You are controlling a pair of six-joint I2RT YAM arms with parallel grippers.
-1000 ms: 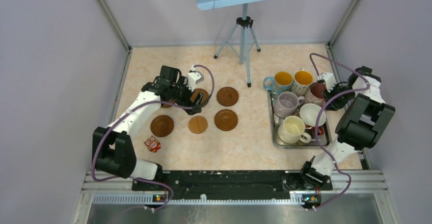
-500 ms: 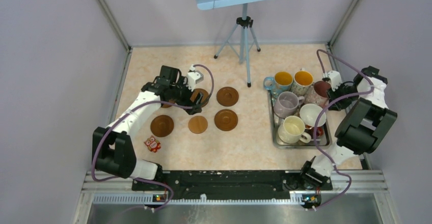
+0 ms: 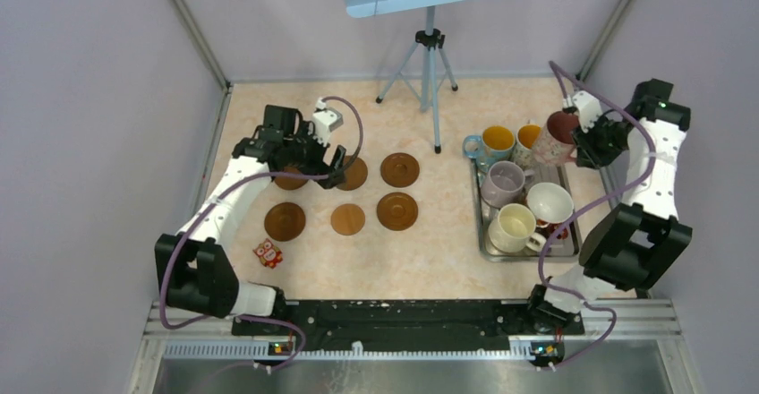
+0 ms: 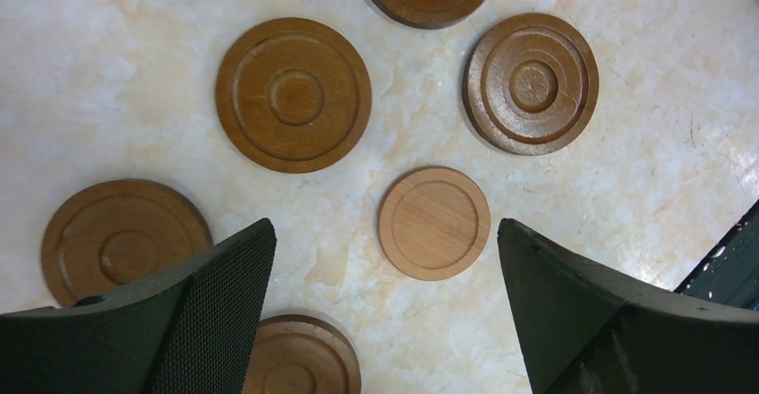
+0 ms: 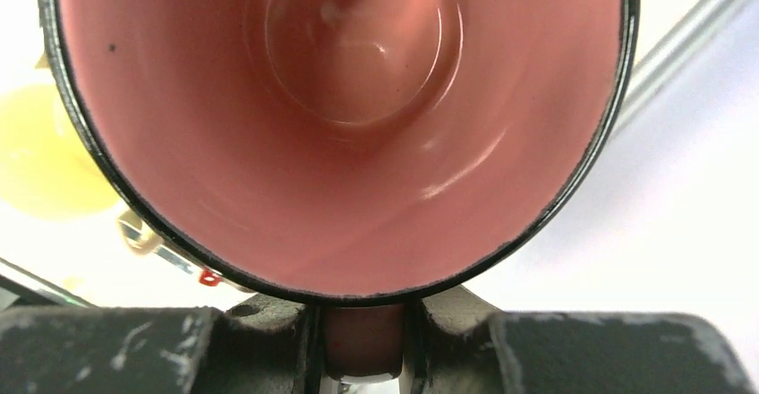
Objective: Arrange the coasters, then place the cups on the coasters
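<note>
Six brown coasters lie on the left half of the table, two rows of three: dark ones point(image 3: 400, 169) point(image 3: 396, 210) point(image 3: 285, 221) and a lighter, smaller one point(image 3: 347, 218). My left gripper point(image 3: 333, 163) hovers open above the back row with nothing in it. In the left wrist view the light coaster point(image 4: 434, 222) lies just ahead of the left gripper point(image 4: 385, 237), with dark coasters point(image 4: 294, 94) point(image 4: 532, 82) beyond. My right gripper point(image 3: 586, 139) is shut on the handle of the pink cup point(image 3: 557, 137), held above the tray's far end. In the right wrist view the pink cup point(image 5: 340, 98) fills the frame above the right gripper point(image 5: 362, 340).
A steel tray point(image 3: 528, 256) on the right holds a blue cup point(image 3: 490, 143), a patterned cup point(image 3: 528, 141), a lavender cup point(image 3: 503, 182), a white-inside cup point(image 3: 549, 202) and a cream cup point(image 3: 512, 226). A red owl figure point(image 3: 268, 252) stands near the front left. A tripod point(image 3: 430, 63) stands at the back.
My right gripper has lifted the pink cup up from the tray and carried it toward the back. My left gripper has drawn back and left, away from the middle back coaster.
</note>
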